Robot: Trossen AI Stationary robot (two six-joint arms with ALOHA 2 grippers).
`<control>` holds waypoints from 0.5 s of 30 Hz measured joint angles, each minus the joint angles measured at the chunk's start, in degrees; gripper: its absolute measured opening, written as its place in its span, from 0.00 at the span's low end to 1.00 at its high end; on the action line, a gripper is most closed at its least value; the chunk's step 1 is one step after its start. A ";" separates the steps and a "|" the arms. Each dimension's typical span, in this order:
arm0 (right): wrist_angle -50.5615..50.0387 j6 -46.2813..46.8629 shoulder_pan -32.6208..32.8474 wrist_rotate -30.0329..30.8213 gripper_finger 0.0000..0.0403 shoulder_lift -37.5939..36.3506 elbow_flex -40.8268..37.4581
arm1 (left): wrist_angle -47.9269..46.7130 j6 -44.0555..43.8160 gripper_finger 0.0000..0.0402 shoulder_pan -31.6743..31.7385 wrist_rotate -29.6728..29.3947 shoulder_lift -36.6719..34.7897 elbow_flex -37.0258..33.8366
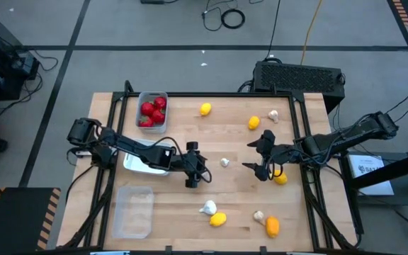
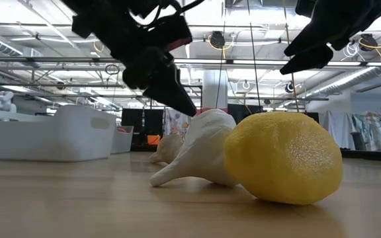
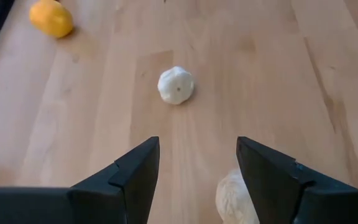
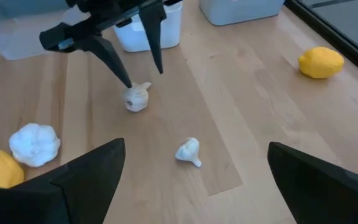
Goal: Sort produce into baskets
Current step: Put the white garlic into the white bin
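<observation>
My left gripper [image 1: 194, 168] is open over the middle of the table. A whitish garlic bulb [image 3: 234, 199] lies on the wood by one of its fingers, which stand just above it in the right wrist view [image 4: 135, 98]. A second garlic bulb [image 1: 224, 162] lies between the two grippers. My right gripper [image 1: 253, 156] is open and empty, above the table to the right of that bulb. The greyish basket [image 1: 152, 95] holds red fruits [image 1: 151, 113]. The white basket [image 1: 142, 164] lies partly under my left arm. The clear basket [image 1: 133, 210] is at the near left.
Loose on the wood: lemons [image 1: 205, 109] [image 1: 253, 122] [image 1: 280, 178], a garlic bulb [image 1: 273, 115] at the far right, a garlic bulb [image 1: 208, 207] beside a lemon [image 1: 218, 219] near the front, and a garlic bulb [image 1: 259, 216] by an orange lemon [image 1: 272, 227].
</observation>
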 joint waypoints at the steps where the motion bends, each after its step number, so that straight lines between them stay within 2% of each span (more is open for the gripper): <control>1: 0.00 0.00 0.00 -0.03 0.95 0.00 0.00 | -1.17 0.03 0.55 -0.01 0.07 0.00 1.00; 4: 0.00 0.00 0.00 -0.03 0.95 0.00 0.00 | -5.14 0.37 0.58 -0.10 1.62 0.00 4.58; 8: -0.02 -0.22 0.00 -0.03 0.95 0.00 0.00 | -9.03 0.93 0.68 -0.60 1.75 -0.02 8.13; 12: -0.46 -0.22 0.00 -0.05 0.95 0.00 0.00 | -10.86 1.38 0.78 -0.86 2.01 -0.07 8.70; 15: -1.08 -0.24 0.00 -0.06 0.95 0.00 0.00 | -13.40 1.15 0.81 -0.81 4.57 0.57 8.70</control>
